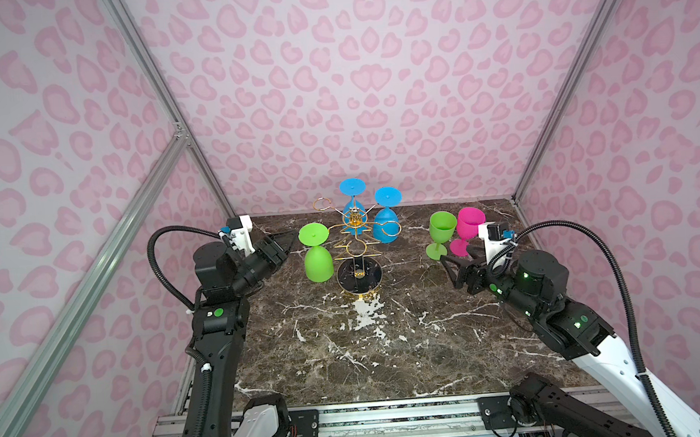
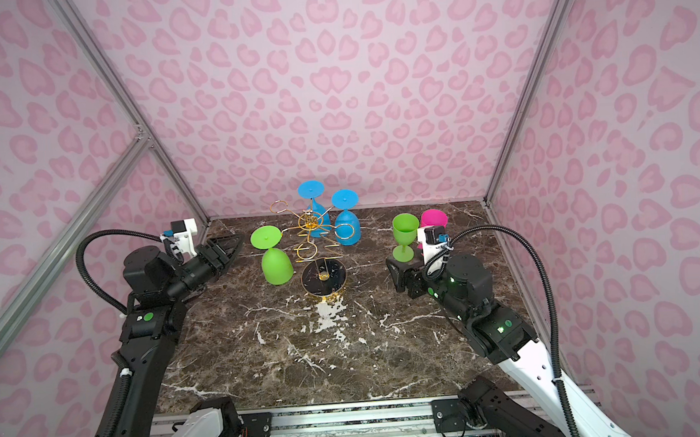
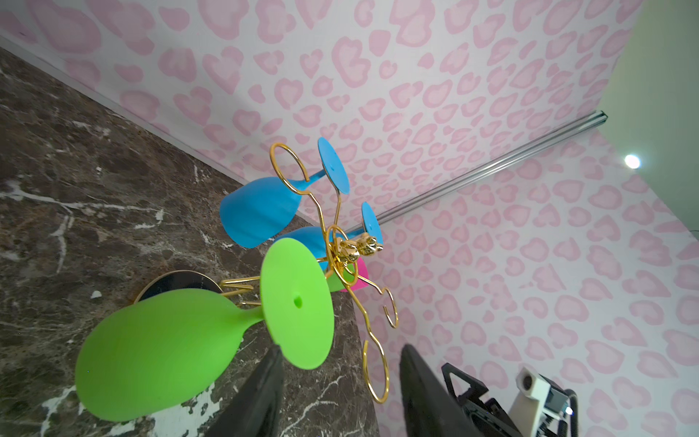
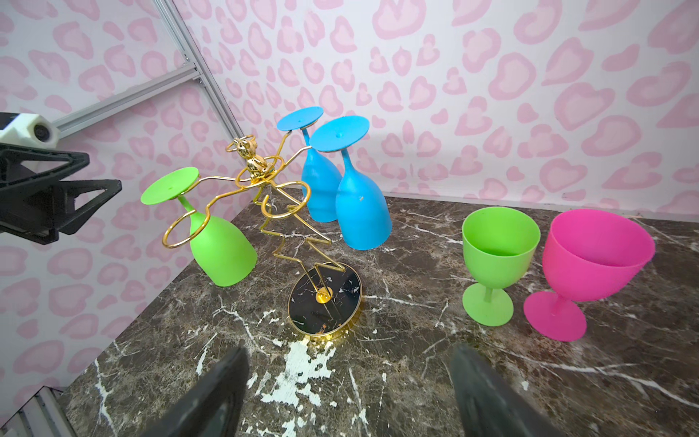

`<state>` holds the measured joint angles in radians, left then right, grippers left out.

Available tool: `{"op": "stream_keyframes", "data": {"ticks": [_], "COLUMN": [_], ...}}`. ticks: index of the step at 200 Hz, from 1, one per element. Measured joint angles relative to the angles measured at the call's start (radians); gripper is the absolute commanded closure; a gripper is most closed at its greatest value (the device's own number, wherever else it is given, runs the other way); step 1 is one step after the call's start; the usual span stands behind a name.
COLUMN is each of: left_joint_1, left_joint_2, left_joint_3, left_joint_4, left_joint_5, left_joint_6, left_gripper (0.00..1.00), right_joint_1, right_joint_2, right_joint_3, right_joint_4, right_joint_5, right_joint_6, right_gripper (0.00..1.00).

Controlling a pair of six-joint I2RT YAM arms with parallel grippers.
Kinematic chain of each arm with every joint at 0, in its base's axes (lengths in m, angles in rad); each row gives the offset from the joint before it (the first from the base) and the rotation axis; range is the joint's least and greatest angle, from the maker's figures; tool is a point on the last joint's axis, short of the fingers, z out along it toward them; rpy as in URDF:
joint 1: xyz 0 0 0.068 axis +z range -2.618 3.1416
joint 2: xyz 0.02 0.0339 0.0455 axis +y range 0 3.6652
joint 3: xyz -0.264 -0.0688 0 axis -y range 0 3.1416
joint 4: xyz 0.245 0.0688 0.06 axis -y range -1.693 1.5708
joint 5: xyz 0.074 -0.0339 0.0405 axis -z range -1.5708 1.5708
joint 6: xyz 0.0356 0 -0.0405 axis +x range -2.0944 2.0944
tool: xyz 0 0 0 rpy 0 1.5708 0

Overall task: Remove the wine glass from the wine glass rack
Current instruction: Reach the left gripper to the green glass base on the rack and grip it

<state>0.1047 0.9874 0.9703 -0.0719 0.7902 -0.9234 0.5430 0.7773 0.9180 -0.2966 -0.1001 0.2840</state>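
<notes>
Wrist views show you what top views blur: left gripper (image 3: pixel 342 348) spread beside the hanging green glass (image 3: pixel 159 352), right gripper (image 4: pixel 350 348) spread above the table (image 4: pixel 416 265).

Wine glass rack (image 4: pixel 252 166): thin gold-coloured metal wire, polished and highly reflective. Its round base (image 4: pixel 340 299) is glossy black with a bright gold rim. Racked green wine glass (image 4: pixel 223 249), blue glasses (image 4: pixel 363 212) and pink glass (image 4: pixel 594 257): smooth, matt, opaque plastic. Counter (image 4: pixel 416 359): dark, white-veined, marble-look surface with a slight sheen.
</notes>
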Motion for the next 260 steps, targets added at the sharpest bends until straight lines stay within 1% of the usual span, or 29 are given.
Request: {"op": "stream_keyframes", "data": {"ticks": [49, 85, 162, 164, 167, 199, 260], "left_joint_1": [0.000, 0.000, -0.002, -0.002, -0.003, -0.013, -0.030], "left_joint_2": [0.046, 0.072, 0.119, 0.120, 0.121, 0.140, 0.171], "left_joint_3": [0.000, 0.000, 0.000, 0.000, 0.000, 0.014, 0.030], "left_joint_4": [-0.004, -0.004, -0.008, -0.008, -0.008, -0.008, -0.003], "left_joint_5": [0.068, 0.077, 0.076, 0.076, 0.076, 0.073, 0.065], "left_joint_6": [-0.017, -0.013, 0.009, 0.009, 0.009, 0.009, 0.010], "left_gripper": [0.59, 0.62, 0.63, 0.66, 0.67, 0.73, 0.76], "right_joint_1": [0.000, 0.000, 0.000, 0.000, 0.000, 0.000, 0.000], "right_joint_2": [-0.006, -0.021, -0.027, -0.027, -0.026, -0.018, -0.016], "right_joint_3": [0.001, 0.001, -0.008, -0.008, -0.008, -0.015, -0.015], "right_joint_4": [0.017, 0.017, 0.018, 0.018, 0.018, 0.021, 0.022], "right_joint_5": [-0.017, -0.021, -0.012, -0.011, -0.011, -0.012, -0.012], "right_joint_6": [0.000, 0.001, 0.010, 0.010, 0.010, 0.011, 0.011], "right_gripper": [0.15, 0.15, 0.14, 0.14, 0.14, 0.14, 0.14]}}
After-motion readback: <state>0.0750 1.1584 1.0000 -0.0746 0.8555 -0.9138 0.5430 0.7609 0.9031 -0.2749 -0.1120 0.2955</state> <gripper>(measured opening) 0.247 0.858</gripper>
